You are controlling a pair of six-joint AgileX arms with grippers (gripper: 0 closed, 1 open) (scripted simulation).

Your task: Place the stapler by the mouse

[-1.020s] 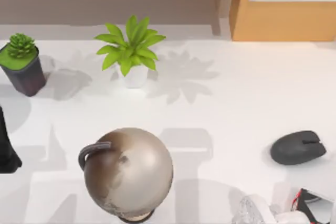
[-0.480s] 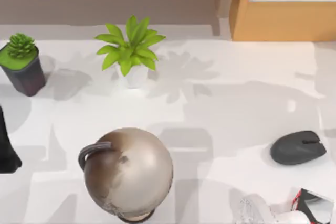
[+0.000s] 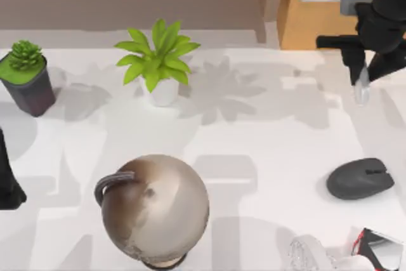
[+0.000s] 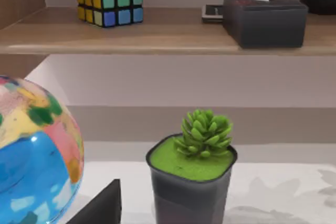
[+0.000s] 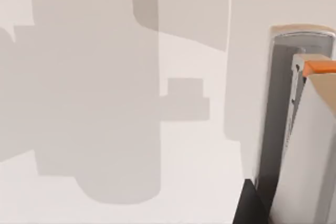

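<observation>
The dark grey oval mouse (image 3: 360, 178) lies on the white table near the right edge. High above the table's back right corner, my right gripper (image 3: 363, 73) hangs on its black arm, shut on a pale grey stapler (image 3: 361, 88) that points down. In the right wrist view the stapler (image 5: 302, 140) appears as a grey-and-white body with an orange tab, over bare tabletop with block-shaped shadows. The stapler is well behind the mouse and off the table. My left arm (image 3: 6, 182) is parked at the left edge.
A large globe (image 3: 155, 207) stands front centre-left. A leafy plant in a white pot (image 3: 160, 61) and a succulent in a dark pot (image 3: 26, 77) stand at the back. A white and red object (image 3: 371, 252) sits at the front right corner. Open table lies left of the mouse.
My right arm has come into the top view at the back right with the stapler in its gripper; before, just its shadow crossed the table. Mouse, globe and left arm have not moved.
</observation>
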